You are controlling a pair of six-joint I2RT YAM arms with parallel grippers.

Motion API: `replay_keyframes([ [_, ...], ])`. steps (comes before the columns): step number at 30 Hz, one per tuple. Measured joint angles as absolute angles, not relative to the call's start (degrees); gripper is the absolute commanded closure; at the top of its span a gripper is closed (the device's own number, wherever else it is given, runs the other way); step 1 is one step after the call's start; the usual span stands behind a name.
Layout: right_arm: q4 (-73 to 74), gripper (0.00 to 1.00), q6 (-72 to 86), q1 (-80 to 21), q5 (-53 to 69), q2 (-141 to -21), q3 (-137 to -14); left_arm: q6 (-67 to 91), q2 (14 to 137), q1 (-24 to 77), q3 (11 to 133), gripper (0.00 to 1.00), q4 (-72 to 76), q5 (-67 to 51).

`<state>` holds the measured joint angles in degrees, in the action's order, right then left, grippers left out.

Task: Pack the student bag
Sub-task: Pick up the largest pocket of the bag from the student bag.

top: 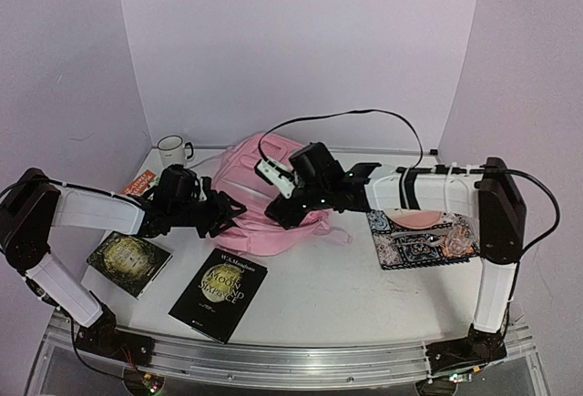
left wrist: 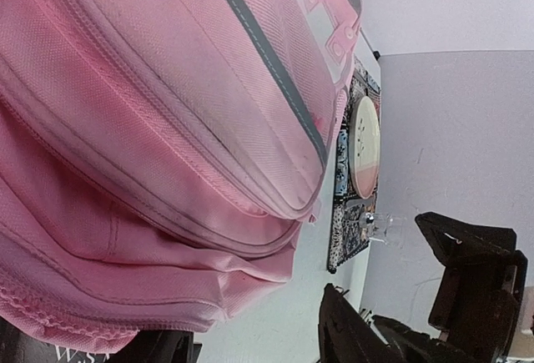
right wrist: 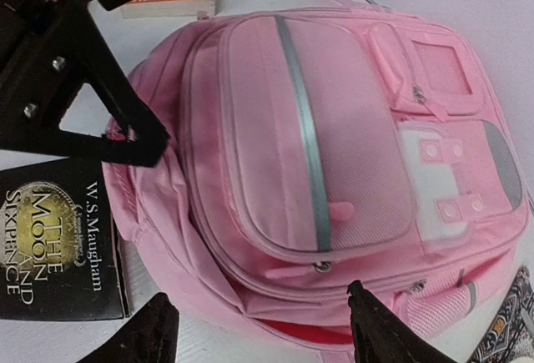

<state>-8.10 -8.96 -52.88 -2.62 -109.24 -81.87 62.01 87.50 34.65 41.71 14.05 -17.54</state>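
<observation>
The student bag [top: 260, 198] is a large pink backpack lying front-up in the middle of the table. It fills the left wrist view [left wrist: 150, 129] and the right wrist view [right wrist: 334, 146]. My left gripper [top: 228, 210] stands open at the bag's left edge, its jaws [left wrist: 250, 342] apart over bare table with the fabric edge beside one finger. My right gripper [top: 285, 215] is open over the bag's near edge [right wrist: 263, 338], where a zip slit shows red lining between the fingers [right wrist: 380, 334]. Neither holds anything.
A black book titled The Moon and Sixpence [top: 219, 294] lies at the front, with a dark round-patterned book [top: 128, 261] to its left. An orange book [top: 138, 183] and a white mug [top: 171, 150] sit at the back left. A patterned flat case [top: 424, 237] lies right of the bag.
</observation>
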Motion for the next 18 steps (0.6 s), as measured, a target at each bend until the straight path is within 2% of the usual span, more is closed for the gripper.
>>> replay_keyframes([
  [8,-8.49,0.33,-12.37,-54.98,-2.80,-119.06,-87.95,62.10,88.39,34.72,41.76,0.59,17.37,-19.44],
  [10,-8.54,0.43,-12.77,-54.90,-2.79,-120.36,-88.11,63.52,89.01,34.82,41.74,0.62,19.43,-20.02],
  [12,-8.73,0.60,-13.38,-54.89,-3.82,-121.26,-88.14,64.94,89.77,34.98,41.74,0.63,21.93,-20.79],
  [15,-8.99,0.92,-14.13,-54.88,-6.07,-121.82,-88.14,66.03,91.05,35.44,41.76,0.63,24.33,-21.53],
  [16,-8.99,0.98,-13.95,-54.86,-6.73,-121.84,-88.14,66.18,91.31,35.59,41.76,0.63,24.96,-21.96],
  [18,-9.09,1.00,-14.12,-54.79,-7.94,-121.82,-88.12,66.22,91.38,35.88,41.76,0.61,25.94,-22.57],
])
